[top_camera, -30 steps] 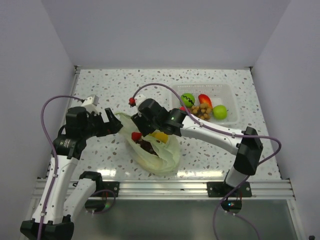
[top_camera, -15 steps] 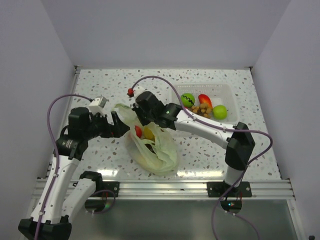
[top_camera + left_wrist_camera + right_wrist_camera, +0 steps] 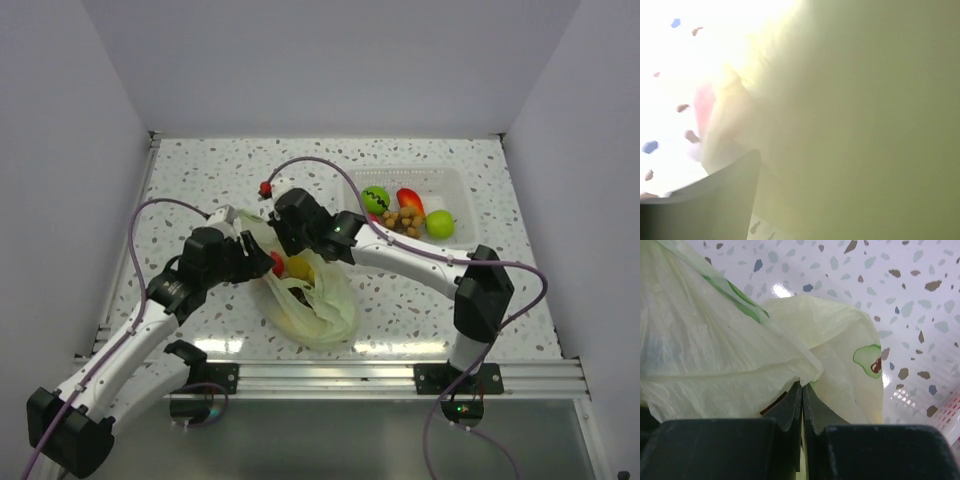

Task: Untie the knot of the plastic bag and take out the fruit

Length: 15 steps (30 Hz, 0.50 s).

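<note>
Surface: white speckled table inside plain pale walls.
Bag: pale green plastic bag lies crumpled near the table's centre, drawn out from 11 o'clock to 5 o'clock, with its mouth at the 11 o'clock end.
Fruit: a round red fruit and a yellow fruit show at the bag's mouth, side by side and inside the plastic. Something dark lies deeper in, too unclear to name.
Knot: not to be made out in any view.
Right gripper: at the bag's 12 o'clock edge, with the jaws pressed together on a thin fold of the bag's rim.
Left gripper: at the bag's 10 o'clock edge, right against the plastic beside the red fruit. Its wrist view is a blur of pale plastic with one dark finger, so whether the jaws are spread or closed cannot be told.
Tray: clear tray at the table's 2 o'clock holds a green ball, a red piece, a tan cluster and a lime apple.
</note>
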Each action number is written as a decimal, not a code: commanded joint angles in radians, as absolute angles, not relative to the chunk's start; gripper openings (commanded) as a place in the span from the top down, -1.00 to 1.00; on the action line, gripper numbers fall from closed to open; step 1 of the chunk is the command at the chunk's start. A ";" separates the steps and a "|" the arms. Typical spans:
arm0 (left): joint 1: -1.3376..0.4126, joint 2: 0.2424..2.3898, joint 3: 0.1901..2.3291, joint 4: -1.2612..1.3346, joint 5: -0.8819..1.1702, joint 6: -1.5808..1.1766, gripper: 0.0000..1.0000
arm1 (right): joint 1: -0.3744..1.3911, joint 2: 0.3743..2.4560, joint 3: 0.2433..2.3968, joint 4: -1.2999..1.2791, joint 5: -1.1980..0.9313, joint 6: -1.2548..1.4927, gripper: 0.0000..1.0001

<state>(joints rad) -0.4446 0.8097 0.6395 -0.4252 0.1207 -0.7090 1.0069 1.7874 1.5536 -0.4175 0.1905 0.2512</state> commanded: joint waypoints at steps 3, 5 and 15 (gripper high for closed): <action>-0.463 0.801 0.620 -0.371 -0.052 -0.782 0.42 | 1.005 1.669 1.462 -0.431 0.255 0.282 0.49; -0.463 0.790 0.603 -0.394 -0.038 -0.776 0.71 | 1.005 1.622 1.402 -0.466 0.271 0.301 0.10; -0.463 0.710 0.563 -0.531 0.018 -0.732 1.00 | 0.986 1.414 1.128 -0.632 0.517 0.393 -0.30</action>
